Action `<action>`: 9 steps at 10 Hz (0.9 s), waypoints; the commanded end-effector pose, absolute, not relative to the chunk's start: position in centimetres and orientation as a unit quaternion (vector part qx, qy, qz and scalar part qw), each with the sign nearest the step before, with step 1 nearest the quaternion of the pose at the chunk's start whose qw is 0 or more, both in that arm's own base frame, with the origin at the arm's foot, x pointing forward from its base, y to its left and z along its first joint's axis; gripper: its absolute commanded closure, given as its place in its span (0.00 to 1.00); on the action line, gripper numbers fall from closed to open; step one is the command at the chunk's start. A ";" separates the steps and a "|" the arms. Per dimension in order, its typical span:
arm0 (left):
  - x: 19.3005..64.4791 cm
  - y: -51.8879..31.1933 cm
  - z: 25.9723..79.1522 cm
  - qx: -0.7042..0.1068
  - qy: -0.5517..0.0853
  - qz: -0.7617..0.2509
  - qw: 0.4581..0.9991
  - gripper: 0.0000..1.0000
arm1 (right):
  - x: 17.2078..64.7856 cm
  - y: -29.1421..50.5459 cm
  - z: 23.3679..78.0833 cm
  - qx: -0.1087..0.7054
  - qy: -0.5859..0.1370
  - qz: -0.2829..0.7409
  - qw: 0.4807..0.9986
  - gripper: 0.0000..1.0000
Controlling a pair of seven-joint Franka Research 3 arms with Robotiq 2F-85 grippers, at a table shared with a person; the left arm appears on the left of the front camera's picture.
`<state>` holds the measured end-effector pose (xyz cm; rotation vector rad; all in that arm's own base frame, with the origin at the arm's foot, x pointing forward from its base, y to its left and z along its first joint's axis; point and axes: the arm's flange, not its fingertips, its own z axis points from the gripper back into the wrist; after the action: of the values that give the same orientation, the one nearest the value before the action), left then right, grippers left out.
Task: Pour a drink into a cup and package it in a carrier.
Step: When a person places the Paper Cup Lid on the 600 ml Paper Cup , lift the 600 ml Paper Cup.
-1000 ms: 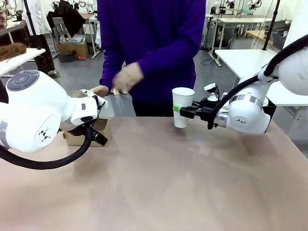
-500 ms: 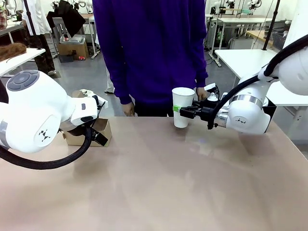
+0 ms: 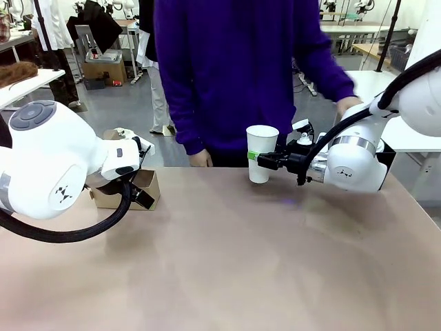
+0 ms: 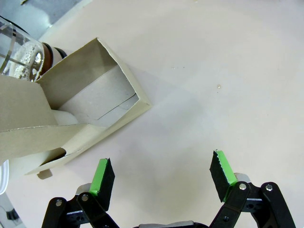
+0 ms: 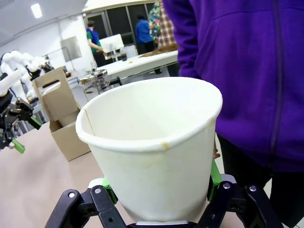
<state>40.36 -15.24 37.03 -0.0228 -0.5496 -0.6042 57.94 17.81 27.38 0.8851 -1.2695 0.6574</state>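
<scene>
My right gripper [image 3: 258, 158] is shut on the white paper cup [image 3: 261, 153], holding it upright just above the table's far edge. In the right wrist view the cup [image 5: 152, 142] is empty inside, with green pads [image 5: 214, 175] pressed against its sides. The brown cardboard carrier [image 3: 131, 189] stands at the far left, partly behind my left arm. My left gripper [image 4: 163, 173] hangs open over bare table beside the carrier [image 4: 85, 102]. A clear glass pitcher [image 4: 21, 50] with a dark brown patch stands just beyond the carrier.
A person in a purple top [image 3: 227, 76] stands at the far edge, one hand [image 3: 201, 158] near the table and the other [image 3: 351, 103] out above my right arm. A black box [image 3: 387, 155] sits behind my right arm. White rounded shapes [image 4: 14, 166] show under the carrier's flap.
The person has shifted to the picture's right and swung one arm out over my right arm. Both grippers and the cup have stayed put.
</scene>
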 end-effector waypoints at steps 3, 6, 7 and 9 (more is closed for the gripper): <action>40.3 -15.2 37.1 -0.012 -0.267 -0.294 0.918 0.00 | 58.0 18.0 27.6 0.392 -0.564 0.289 0.667 0.19; 40.3 -15.2 37.1 -0.012 -0.267 -0.294 0.918 0.00 | 58.0 18.0 27.6 0.392 -0.564 0.289 0.667 0.19; 40.3 -15.2 37.1 -0.012 -0.267 -0.294 0.918 0.00 | 58.0 18.0 27.6 0.392 -0.564 0.289 0.667 0.19; 40.3 -15.2 37.1 -0.012 -0.267 -0.294 0.918 0.00 | 58.0 18.0 27.6 0.392 -0.564 0.289 0.667 0.19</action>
<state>40.36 -15.24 37.03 -0.0228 -0.5496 -0.6042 57.94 17.82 27.38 0.8851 -1.2695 0.6574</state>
